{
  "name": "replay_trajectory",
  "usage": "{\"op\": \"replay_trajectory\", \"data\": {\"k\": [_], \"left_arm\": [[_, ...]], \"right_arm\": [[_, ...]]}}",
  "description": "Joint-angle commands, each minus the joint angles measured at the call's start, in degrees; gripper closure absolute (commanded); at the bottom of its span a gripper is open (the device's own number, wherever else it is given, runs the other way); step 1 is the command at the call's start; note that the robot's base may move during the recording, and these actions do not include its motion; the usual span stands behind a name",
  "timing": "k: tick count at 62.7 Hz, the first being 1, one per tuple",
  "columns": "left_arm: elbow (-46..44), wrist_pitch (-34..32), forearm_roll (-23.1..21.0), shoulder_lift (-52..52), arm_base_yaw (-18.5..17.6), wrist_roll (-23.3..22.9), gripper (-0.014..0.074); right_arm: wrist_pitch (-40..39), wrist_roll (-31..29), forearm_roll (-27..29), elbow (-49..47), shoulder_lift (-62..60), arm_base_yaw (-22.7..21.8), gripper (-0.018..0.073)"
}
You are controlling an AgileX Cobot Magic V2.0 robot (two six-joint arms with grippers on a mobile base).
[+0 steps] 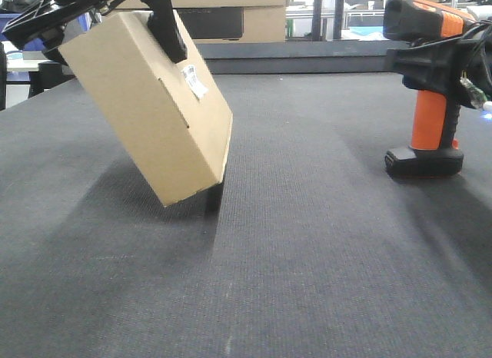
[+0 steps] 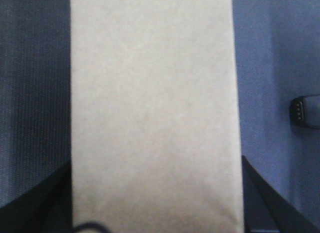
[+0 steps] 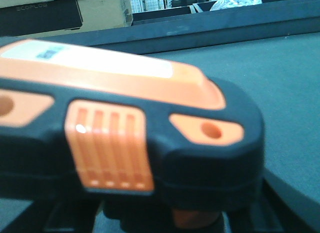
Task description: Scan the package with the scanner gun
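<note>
Cardboard package (image 1: pixel 154 104) is clamped, tilted, between my left fingers (image 1: pixel 167 28); my right fingers (image 1: pixel 442 66) are open around the scanner gun (image 1: pixel 429 120).

Shows plain brown cardboard on the package (image 1: pixel 146 112), matt and smooth, with a small white paper label (image 1: pixel 194 80). Shows moulded plastic on the scanner gun (image 1: pixel 430 120), black and orange, smooth, with a faint sheen on the ribbed orange panel (image 3: pixel 110 143). Shows dark grey woven cloth on the table surface (image 1: pixel 307 258), matt and finely ribbed. Shows matt brown cardboard on the larger boxes (image 1: pixel 265 24) behind.
</note>
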Motion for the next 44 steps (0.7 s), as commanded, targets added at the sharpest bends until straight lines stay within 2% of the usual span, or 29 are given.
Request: {"op": "replay_trajectory", "data": {"k": [1, 6, 22, 29, 35, 44], "left_arm": [[-0.21, -0.26, -0.62, -0.39, -0.25, 0.01, 0.0707], [-0.21, -0.26, -0.62, -0.39, -0.25, 0.01, 0.0707], [-0.21, -0.27, 0.45, -0.39, -0.25, 0.01, 0.0707], [-1.06, 0.01, 5.54, -0.39, -0.25, 0.01, 0.0707], [-3.45, 3.27, 13.7, -0.5, 0.86, -0.09, 0.0707], [-6.4, 8.26, 19.52, -0.5, 3.34, -0.09, 0.0707]], "right_arm": [[2.34, 0.07, -0.68, -0.31, -0.21, -0.3, 0.0075], [4.92, 0.07, -0.68, -0.31, -0.21, -0.3, -0.0011], [10.58, 0.07, -0.68, -0.19, -4.97, -0.3, -0.0004], [11.48, 0.07, -0.68, 0.36, -7.31, -0.3, -0.0004], [12.12, -0.04, -0.68, 2.7, -10.25, -0.3, -0.0004], [12.12, -0.25, -0.68, 7.35, -13.57, -0.3, -0.0004]]}}
